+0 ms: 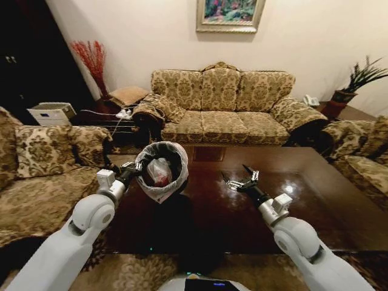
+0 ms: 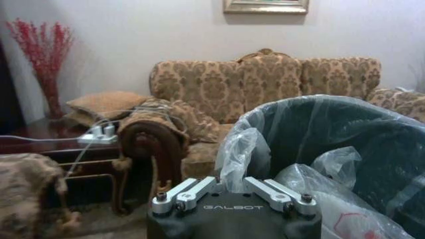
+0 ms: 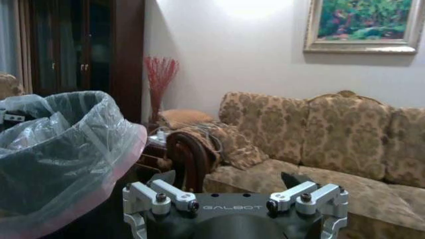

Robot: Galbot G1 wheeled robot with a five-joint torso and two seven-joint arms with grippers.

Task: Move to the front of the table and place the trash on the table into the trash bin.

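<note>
My left gripper (image 1: 131, 169) is shut on the rim of the trash bin (image 1: 177, 159), holding it tilted above the left part of the dark glossy table (image 1: 309, 203). The bin's translucent liner (image 2: 242, 149) bunches between the left fingers. Inside the bin lies trash, a pink-white plastic bag (image 1: 159, 172), which the left wrist view shows as crumpled plastic with red print (image 2: 345, 221). My right gripper (image 1: 240, 179) hovers open over the table's middle, nothing between its fingers (image 3: 162, 178). The bin (image 3: 59, 144) is close beside it in the right wrist view.
A patterned sofa (image 1: 221, 103) stands beyond the table, an armchair (image 1: 42, 176) to the left and another sofa (image 1: 364, 151) to the right. A side table with a power strip (image 1: 123, 113) sits at the back left. A potted plant (image 1: 357, 82) is at the back right.
</note>
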